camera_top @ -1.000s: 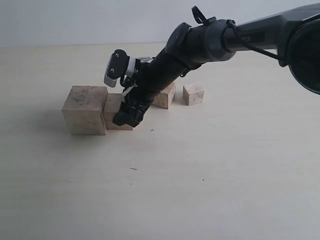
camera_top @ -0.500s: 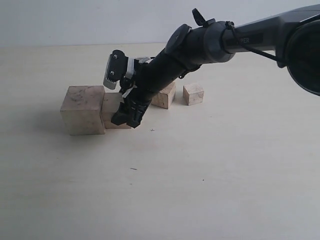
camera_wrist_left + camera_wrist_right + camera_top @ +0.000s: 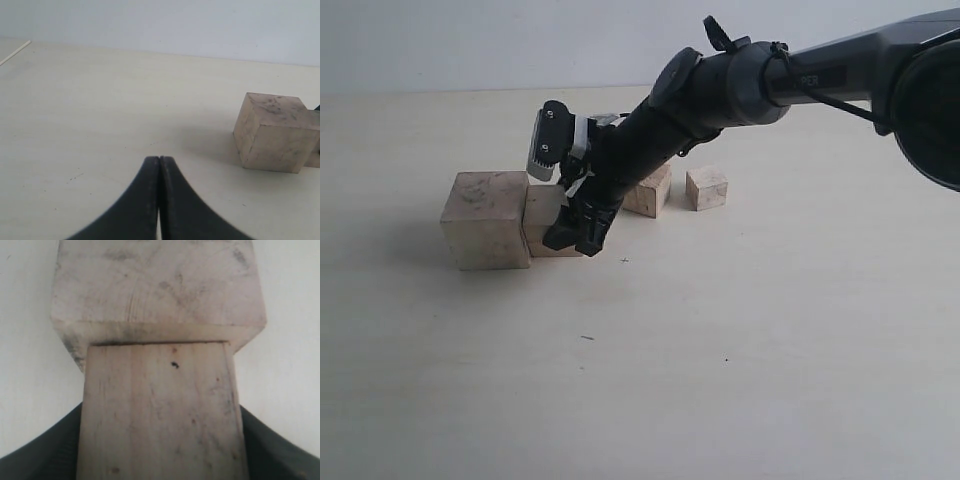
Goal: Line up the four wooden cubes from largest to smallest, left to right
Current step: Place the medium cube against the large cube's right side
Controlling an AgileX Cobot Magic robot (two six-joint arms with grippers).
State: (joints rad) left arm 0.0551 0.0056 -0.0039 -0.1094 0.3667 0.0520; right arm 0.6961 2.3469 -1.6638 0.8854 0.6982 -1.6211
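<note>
right gripper [image 3: 576,236] clamped on 2nd-largest cube [image 3: 544,206], which touches the largest cube [image 3: 485,222]; bare wood looks rigid, light, not slippery, so grip flat opposite faces; left gripper [image 3: 159,165] closed, empty.

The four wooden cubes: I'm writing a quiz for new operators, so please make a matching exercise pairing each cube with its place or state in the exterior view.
Column A
1. largest cube
2. second-largest cube
3. third cube
4. smallest cube

Column B
a. partly hidden behind the right arm
b. far left, with dark specks on top
c. far right, standing apart from the others
d. held by the right end effector, against its bigger neighbour

Pairs: 1-b, 2-d, 3-a, 4-c
</note>
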